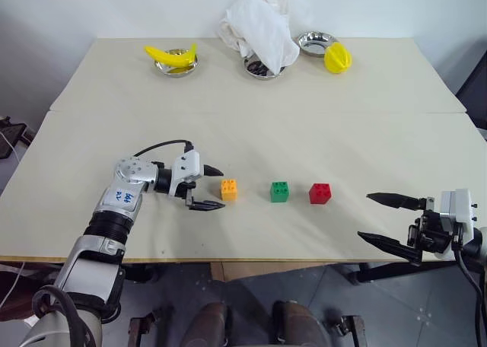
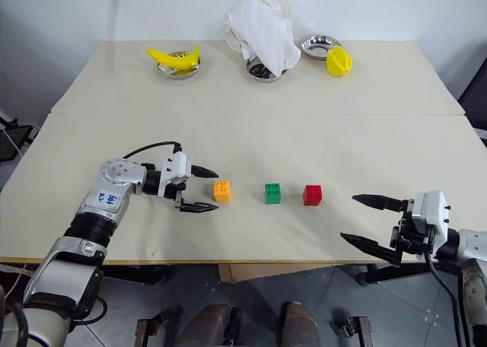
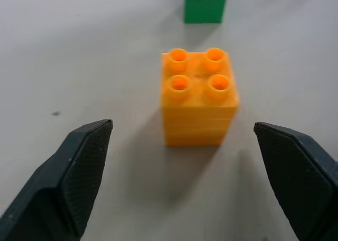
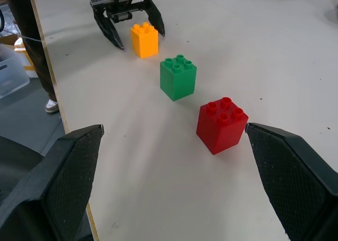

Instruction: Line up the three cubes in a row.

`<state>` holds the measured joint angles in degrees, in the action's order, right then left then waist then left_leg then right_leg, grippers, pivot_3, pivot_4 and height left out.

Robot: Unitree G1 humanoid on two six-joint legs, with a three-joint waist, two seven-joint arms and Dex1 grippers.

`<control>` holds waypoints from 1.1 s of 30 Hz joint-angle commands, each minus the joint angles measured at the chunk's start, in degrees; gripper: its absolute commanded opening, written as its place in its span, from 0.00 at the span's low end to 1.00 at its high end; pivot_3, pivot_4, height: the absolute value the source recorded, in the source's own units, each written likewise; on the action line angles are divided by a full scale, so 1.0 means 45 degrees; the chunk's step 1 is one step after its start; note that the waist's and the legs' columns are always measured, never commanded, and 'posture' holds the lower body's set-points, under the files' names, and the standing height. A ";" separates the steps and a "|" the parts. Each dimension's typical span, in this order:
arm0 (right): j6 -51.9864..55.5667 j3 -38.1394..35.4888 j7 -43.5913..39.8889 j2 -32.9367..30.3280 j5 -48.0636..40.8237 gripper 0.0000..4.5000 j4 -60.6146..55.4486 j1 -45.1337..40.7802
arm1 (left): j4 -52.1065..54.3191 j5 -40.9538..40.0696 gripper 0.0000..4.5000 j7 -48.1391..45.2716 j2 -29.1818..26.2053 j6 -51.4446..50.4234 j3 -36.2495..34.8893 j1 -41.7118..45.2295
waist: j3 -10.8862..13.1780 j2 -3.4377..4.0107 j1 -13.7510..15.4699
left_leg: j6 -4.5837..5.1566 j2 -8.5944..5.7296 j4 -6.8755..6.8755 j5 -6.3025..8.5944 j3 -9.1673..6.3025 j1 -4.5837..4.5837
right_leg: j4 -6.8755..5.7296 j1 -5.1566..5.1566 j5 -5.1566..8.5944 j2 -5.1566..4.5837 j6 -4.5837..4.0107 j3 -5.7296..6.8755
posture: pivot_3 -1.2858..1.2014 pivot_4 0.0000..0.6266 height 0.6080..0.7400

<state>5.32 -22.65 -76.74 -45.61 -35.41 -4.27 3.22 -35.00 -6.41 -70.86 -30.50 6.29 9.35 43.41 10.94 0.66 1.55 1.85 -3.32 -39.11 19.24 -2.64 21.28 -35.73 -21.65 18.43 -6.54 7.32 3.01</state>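
Note:
Three studded cubes stand in a row on the table near its front: orange cube point(image 1: 228, 189), green cube point(image 1: 279, 192), red cube point(image 1: 320, 193). My left gripper point(image 1: 214, 187) is open just left of the orange cube, its fingers pointing right at it without touching. In the left wrist view the orange cube point(image 3: 198, 97) sits ahead of the spread fingers point(image 3: 74, 172), with the green cube point(image 3: 206, 5) beyond. My right gripper point(image 1: 380, 218) is open at the table's front right edge, apart from the red cube point(image 4: 221, 124).
At the far edge stand a metal bowl with a yellow banana point(image 1: 172, 56), a bowl under a white crumpled bag point(image 1: 262, 23), and a bowl point(image 1: 314, 42) beside a yellow fruit-shaped toy point(image 1: 337, 58). A seam crosses the table point(image 1: 251, 111).

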 commanded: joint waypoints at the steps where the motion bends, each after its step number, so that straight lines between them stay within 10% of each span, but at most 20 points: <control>1: -0.0097 -0.0095 -0.0068 0.0052 -0.0202 1.00 -0.0082 -0.0049 | -0.0095 -0.0050 1.00 0.0196 0.0077 0.0269 -0.0295 0.0245 | 0.0000 0.0000 -0.0001 | 0.0000 0.0000 0.0000 0.0000 0.0000 0.0000 | 0.0000 0.0000 0.0000 0.0000 0.0000 0.0000 | 0.52 0.24 1.00; 21: -0.0217 0.0222 -0.0365 0.0244 -0.0155 1.00 0.0183 -0.0194 | 0.0940 -0.0733 1.00 -0.0137 -0.1223 0.0300 -0.1257 -0.0912 | 0.0000 0.0000 -0.0054 | -0.0001 0.0003 0.0003 0.0001 0.0000 0.0000 | -0.0004 -0.0007 0.0000 0.0002 0.0000 -0.0002 | 0.52 0.24 1.00; 33: -0.0707 -0.0272 -0.2323 -0.1124 0.0003 1.00 0.1722 -0.0300 | 0.5399 -0.3294 1.00 -0.0577 -0.4730 -0.0109 -0.6008 -0.7845 | 0.0001 0.0008 -0.0099 | -0.0003 0.0017 0.0024 0.0008 -0.0006 -0.0010 | 0.0050 -0.0002 0.0006 -0.0021 -0.0012 -0.0016 | 0.52 0.24 1.00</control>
<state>3.59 -21.73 -85.13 -49.39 -35.21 2.50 2.27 -13.93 -19.21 -74.43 -50.63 6.23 -14.27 9.64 10.94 0.69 1.11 1.86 -3.24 -39.02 19.28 -2.67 21.22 -35.46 -21.63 18.46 -6.65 7.27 2.93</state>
